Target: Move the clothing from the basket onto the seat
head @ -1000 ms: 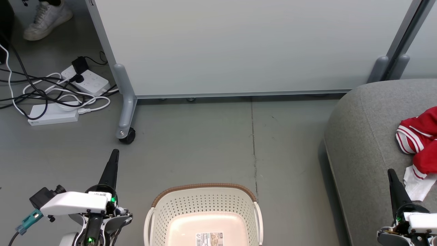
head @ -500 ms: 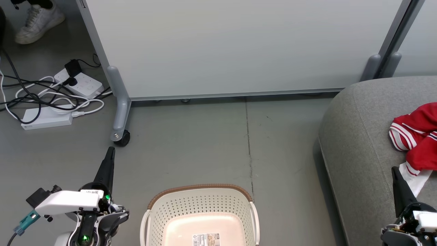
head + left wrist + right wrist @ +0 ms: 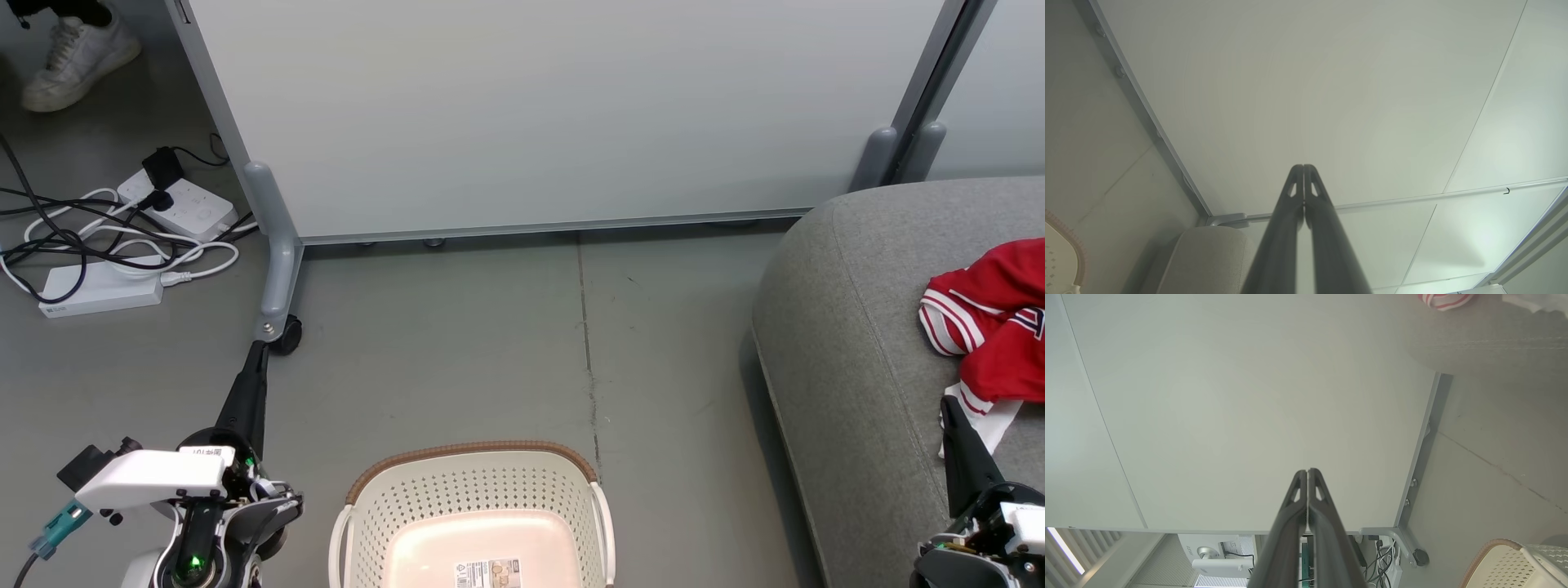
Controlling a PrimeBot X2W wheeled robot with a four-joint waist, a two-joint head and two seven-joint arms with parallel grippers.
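The cream perforated basket (image 3: pixel 469 498) with a brown rim stands on the floor at the bottom centre, holding nothing but a label on its base. Red clothing (image 3: pixel 992 322) with white striped trim lies on the grey seat (image 3: pixel 849 327) at the right edge. My left gripper (image 3: pixel 256 353) is shut and points up at the lower left, left of the basket. At the lower right my right gripper (image 3: pixel 947 404) is shut, its tip just below the clothing's white part. The wrist views show the left gripper (image 3: pixel 1303 167) and the right gripper (image 3: pixel 1307 471) with fingers pressed together, holding nothing.
A white partition panel (image 3: pixel 555 114) on grey caster legs (image 3: pixel 277 269) stands behind the bare floor. Power strips and tangled cables (image 3: pixel 106 245) lie at the far left. A person's white shoe (image 3: pixel 73 57) is at the top left corner.
The whole head view has shifted, so the camera moved right. Both grippers stay shut and in the same pose; the clothing lies unchanged on the seat.
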